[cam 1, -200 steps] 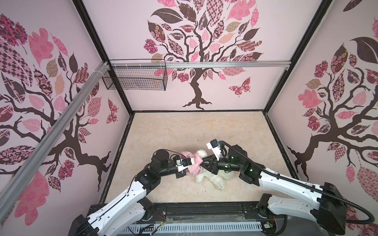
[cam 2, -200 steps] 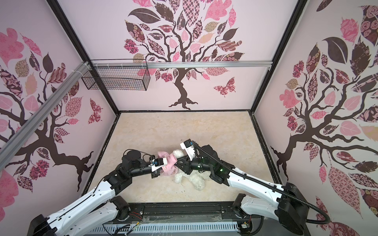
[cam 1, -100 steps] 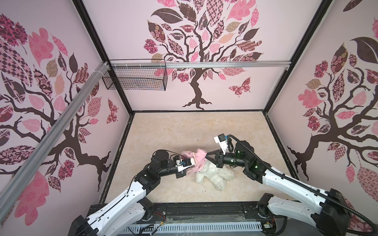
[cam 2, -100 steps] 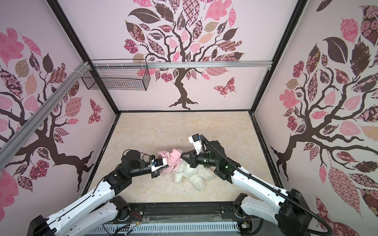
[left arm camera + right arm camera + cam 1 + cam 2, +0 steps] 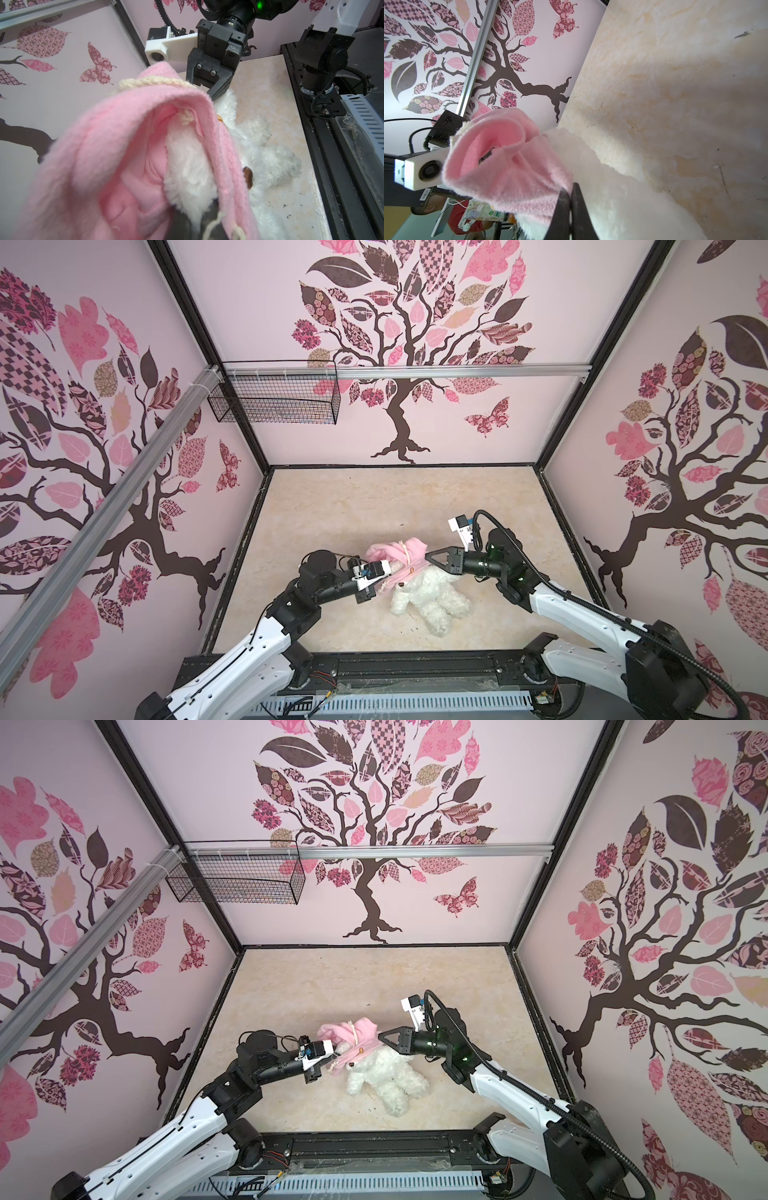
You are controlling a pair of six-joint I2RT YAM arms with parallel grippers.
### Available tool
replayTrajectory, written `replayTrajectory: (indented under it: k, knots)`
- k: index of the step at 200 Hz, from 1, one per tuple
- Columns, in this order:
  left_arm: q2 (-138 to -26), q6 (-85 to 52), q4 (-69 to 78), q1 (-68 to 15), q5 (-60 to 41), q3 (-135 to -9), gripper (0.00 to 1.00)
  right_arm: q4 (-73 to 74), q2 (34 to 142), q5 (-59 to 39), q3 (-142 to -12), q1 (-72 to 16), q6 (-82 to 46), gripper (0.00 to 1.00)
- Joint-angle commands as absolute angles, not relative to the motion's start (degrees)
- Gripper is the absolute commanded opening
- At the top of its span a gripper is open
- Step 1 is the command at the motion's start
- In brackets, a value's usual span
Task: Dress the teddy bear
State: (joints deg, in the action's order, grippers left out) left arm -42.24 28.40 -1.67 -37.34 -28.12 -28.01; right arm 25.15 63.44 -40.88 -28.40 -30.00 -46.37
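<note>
- Beige marbled tabletop (image 5: 374, 497) boxed in by pink tree-decal walls (image 5: 457, 435); the work sits mid-table, toward the near edge.
- Left gripper (image 5: 384, 577) comes in from the left, jaws closed on the left side of the pink hooded shirt (image 5: 395, 552).
- Right gripper (image 5: 429, 558) reaches in from the right, jaws pressed together with the shirt's opposite edge pinched at the very tip.
- Between the two, the shirt is stretched open over the head of the teddy bear (image 5: 432, 597), which lies on the tabletop.
- Its long axis runs diagonally: head at the far left under the shirt, feet at the near right.
- So the uncovered torso lies on the near side of both grippers, and I judge the hem has to travel near-right along the body. The right gripper is closer to the torso.
- Hidden: most of the bear's face, under pink cloth. The left gripper's tips are buried in cloth and fur. Whether either bear arm has entered a sleeve cannot be told.
</note>
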Motion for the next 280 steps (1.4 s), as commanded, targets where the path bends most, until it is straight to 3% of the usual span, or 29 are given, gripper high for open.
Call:
replayTrajectory:
  k: [1, 60, 103, 129, 166, 187, 227, 280]
  knots:
    - [-40.0, 27.1, 0.4, -37.0, -27.3, -27.9, 0.0, 24.8, 66.5, -34.5, -26.9, -26.6, -48.3, 0.0]
    - [-37.1, 20.4, 1.7, -36.7, -21.6, -28.0, 0.0, 25.1, 72.6, -32.6, -25.6, -25.2, -45.1, 0.0]
    - [-40.7, 9.5, 1.1, -36.8, -8.3, -30.7, 0.0, 15.9, 75.7, -29.2, -32.2, -31.0, -34.9, 0.0]
    - [-46.5, -3.1, -2.8, -37.1, -6.4, -33.9, 0.0, 13.8, 75.6, -27.5, -35.4, -34.0, -30.4, 0.08]
    - [-51.2, -21.8, -6.1, -37.1, -6.0, -35.9, 0.0, 7.1, 68.8, -23.2, -38.8, -33.9, -20.2, 0.3]
    - [-52.1, -32.0, -9.1, -36.2, -4.9, -37.5, 0.0, 9.1, 63.3, -23.7, -36.5, -34.3, -18.7, 0.33]
    - [-56.6, -54.2, -9.3, -27.3, -23.2, -39.5, 0.0, 21.7, 59.9, -24.5, -29.8, -45.0, -18.0, 0.3]
    - [-60.5, -66.7, -5.2, -26.1, -37.6, -40.8, 0.0, 33.9, 69.6, -22.7, -29.5, -50.4, -21.4, 0.16]
